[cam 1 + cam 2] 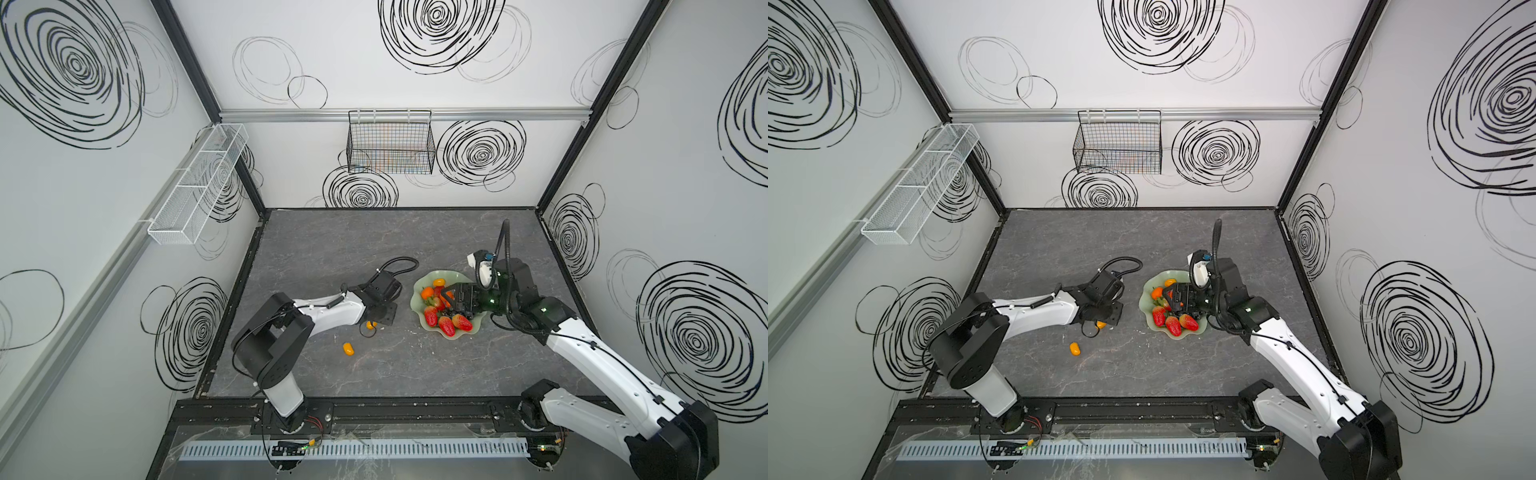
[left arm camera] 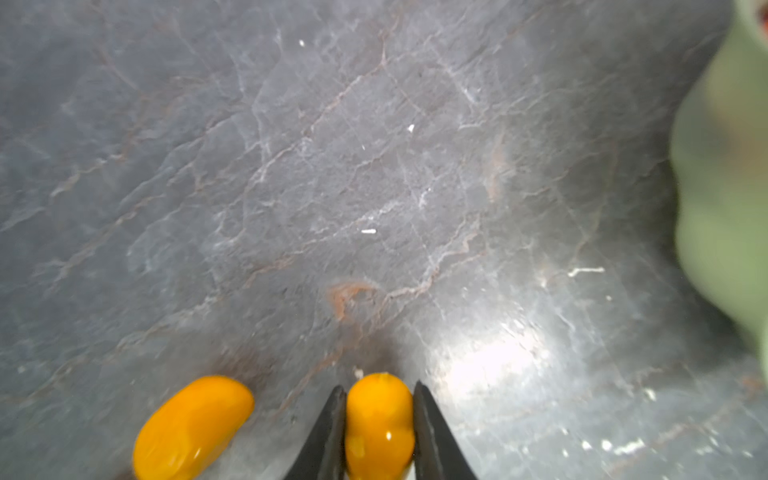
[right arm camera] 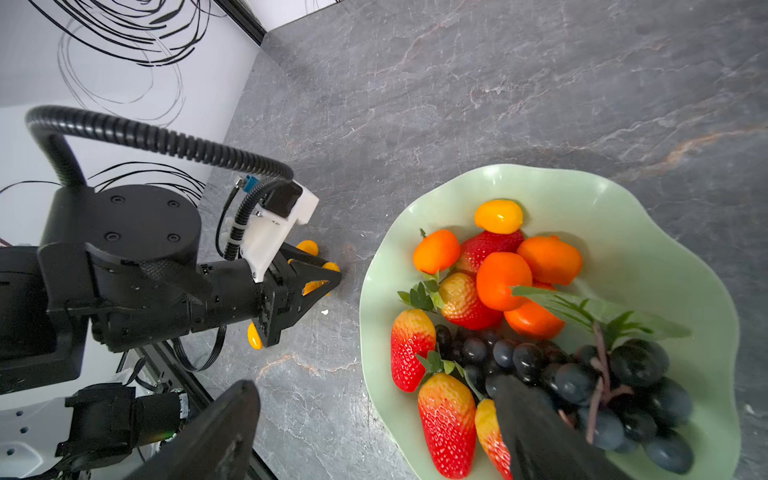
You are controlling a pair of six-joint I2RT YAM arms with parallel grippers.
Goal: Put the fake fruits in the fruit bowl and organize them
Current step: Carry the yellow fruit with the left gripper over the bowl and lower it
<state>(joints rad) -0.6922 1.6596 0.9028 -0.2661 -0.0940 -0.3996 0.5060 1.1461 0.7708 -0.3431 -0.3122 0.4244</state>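
Kumquat [image 2: 380, 428], small glossy yellow-orange plastic oval, on grey marbled worktop [image 2: 374, 166] apart from pale mint-green wavy-rimmed fruit bowl [image 3: 623, 232], pinched by left gripper [image 2: 379, 387]; right gripper [image 1: 449, 296] spread above bowl; advise centred grip, straight lift, avoiding twin kumquat [image 2: 191, 428] alongside.

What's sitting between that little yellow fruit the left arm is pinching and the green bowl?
Only bare grey tabletop with a few white specks lies between the kumquat and the fruit bowl; the left wrist view shows it.
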